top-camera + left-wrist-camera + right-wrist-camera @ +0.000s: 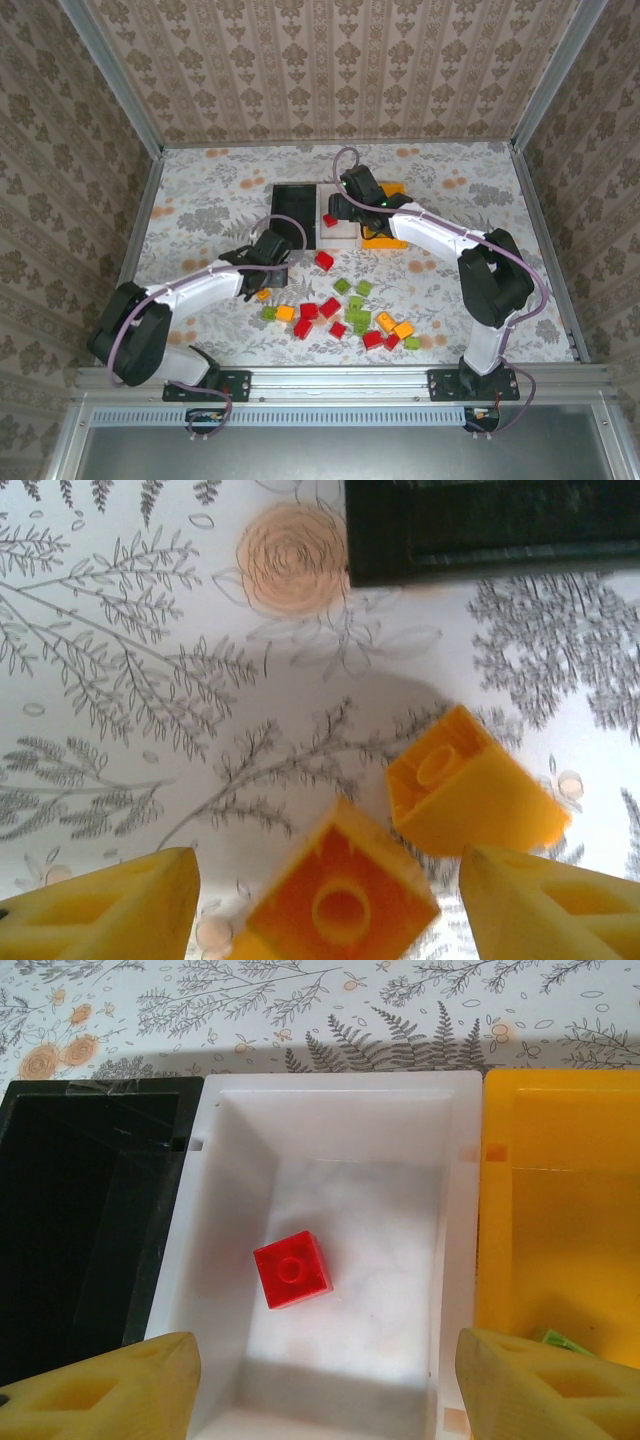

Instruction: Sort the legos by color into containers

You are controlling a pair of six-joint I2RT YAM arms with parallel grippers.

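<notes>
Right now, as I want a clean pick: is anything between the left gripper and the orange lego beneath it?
Nothing visible does. The left gripper hangs open over the darker orange lego. A yellower lego lies close beside it, by one finger, and might get nudged.

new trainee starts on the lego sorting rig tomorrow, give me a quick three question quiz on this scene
1. True or false: the red lego lies inside the white bin.
2. Pick one: the two legos on the table under the left gripper are A) red, B) lime green, C) orange-yellow.
3. Short answer: what is the right gripper holding above the bins?

Key
1. True.
2. C.
3. Nothing. Its jaws stand open and empty.
</notes>
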